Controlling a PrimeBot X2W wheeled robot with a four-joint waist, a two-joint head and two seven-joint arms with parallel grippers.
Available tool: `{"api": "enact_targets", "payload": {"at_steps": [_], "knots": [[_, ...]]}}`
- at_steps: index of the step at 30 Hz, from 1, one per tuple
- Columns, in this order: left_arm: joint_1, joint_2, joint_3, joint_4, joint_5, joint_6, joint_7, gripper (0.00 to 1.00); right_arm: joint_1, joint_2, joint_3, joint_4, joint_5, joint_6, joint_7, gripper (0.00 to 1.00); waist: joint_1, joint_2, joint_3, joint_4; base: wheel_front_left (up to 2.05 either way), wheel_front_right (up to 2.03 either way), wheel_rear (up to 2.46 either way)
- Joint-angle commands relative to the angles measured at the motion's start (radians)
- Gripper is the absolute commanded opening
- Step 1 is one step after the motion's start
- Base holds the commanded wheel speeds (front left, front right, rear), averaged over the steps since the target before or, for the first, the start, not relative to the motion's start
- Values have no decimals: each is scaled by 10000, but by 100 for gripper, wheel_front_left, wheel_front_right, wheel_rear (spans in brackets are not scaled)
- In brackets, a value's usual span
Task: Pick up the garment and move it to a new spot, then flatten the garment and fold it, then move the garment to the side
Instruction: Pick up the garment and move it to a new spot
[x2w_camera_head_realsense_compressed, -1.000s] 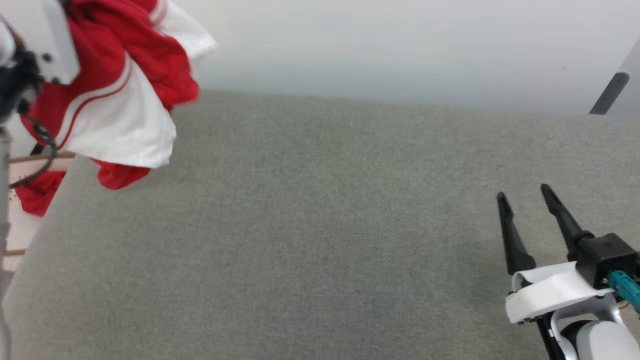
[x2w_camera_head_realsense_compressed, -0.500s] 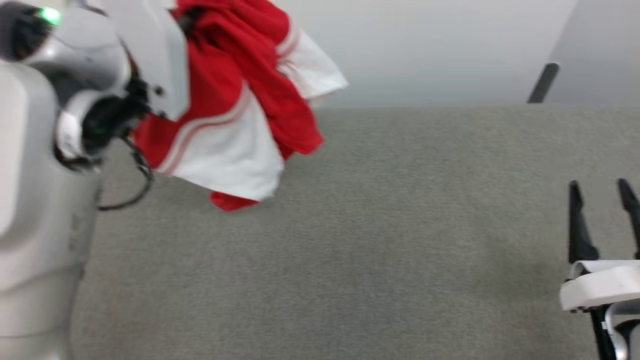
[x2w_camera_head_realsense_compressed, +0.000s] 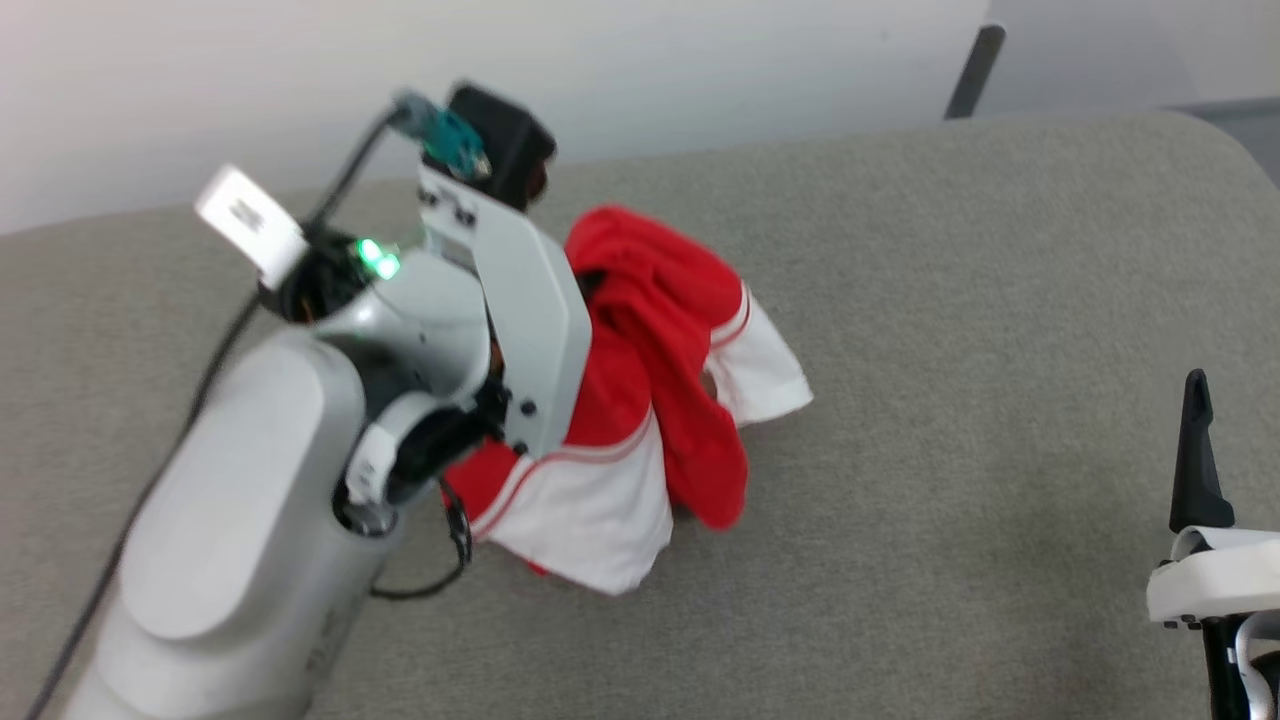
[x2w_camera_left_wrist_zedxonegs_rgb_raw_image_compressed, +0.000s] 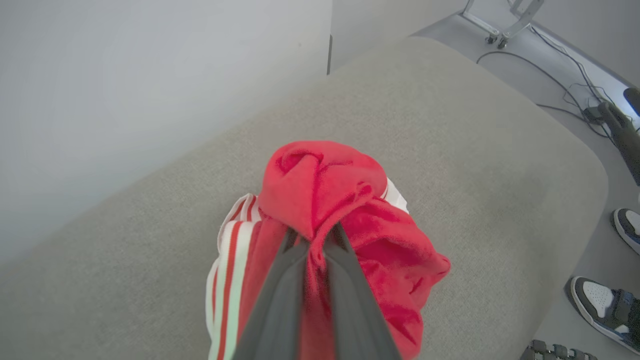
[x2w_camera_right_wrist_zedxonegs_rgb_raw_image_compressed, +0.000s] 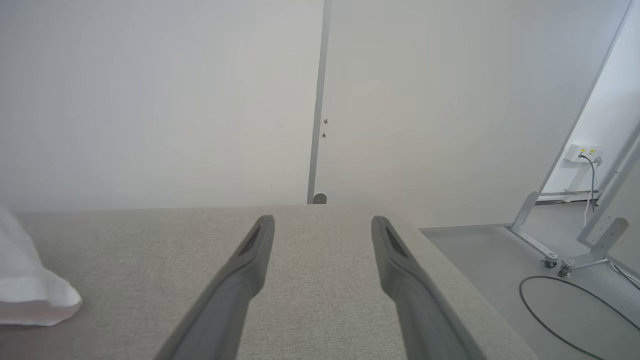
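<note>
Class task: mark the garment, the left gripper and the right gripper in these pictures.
garment (x2w_camera_head_realsense_compressed: 590, 510), head view, on its lower white panel.
left gripper (x2w_camera_left_wrist_zedxonegs_rgb_raw_image_compressed: 315, 233), left wrist view, midway between its fingertips, shut on the garment.
right gripper (x2w_camera_right_wrist_zedxonegs_rgb_raw_image_compressed: 322, 221), right wrist view, midway between its open fingertips.

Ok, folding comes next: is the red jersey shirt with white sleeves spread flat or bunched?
Bunched: the red jersey shirt is a crumpled lump, pinched by the shut left gripper.

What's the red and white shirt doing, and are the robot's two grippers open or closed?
Red jersey-style shirt with white sleeves: crumpled in a bunch, not flat or folded.
Left gripper: shut on the shirt's red cloth.
Right gripper: open, empty, over the grey fabric surface.
</note>
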Motion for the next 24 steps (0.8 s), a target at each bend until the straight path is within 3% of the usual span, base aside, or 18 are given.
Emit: {"api": "enact_targets", "payload": {"at_steps": [1,14,17,22,23,24], "knots": [[234,-11,-67,20,-4,62,-17,0,-155,26,-24,117,106,-6,-82,100,0,0,434,-398,0,0,0],[1252,36,-600,1235,-204,-222,-84,0,-609,83,363,1028,347,-6,-534,100,0,0,1026,-783,0,0,0],[1079,37,-679,1384,-250,-372,-39,25,-730,83,421,1172,343,-6,-592,100,0,0,1001,-730,0,0,0],[919,22,-582,1270,-445,-557,-129,85,-720,85,548,1265,186,-6,-604,100,0,0,705,-516,0,0,0],[900,77,-577,1229,-429,-586,-149,92,-694,85,547,1258,130,-6,-593,100,0,0,613,-443,0,0,0],[924,127,-547,1153,-450,-595,-141,93,-665,85,584,1236,93,-6,-567,100,0,0,531,-386,0,0,0]]}}
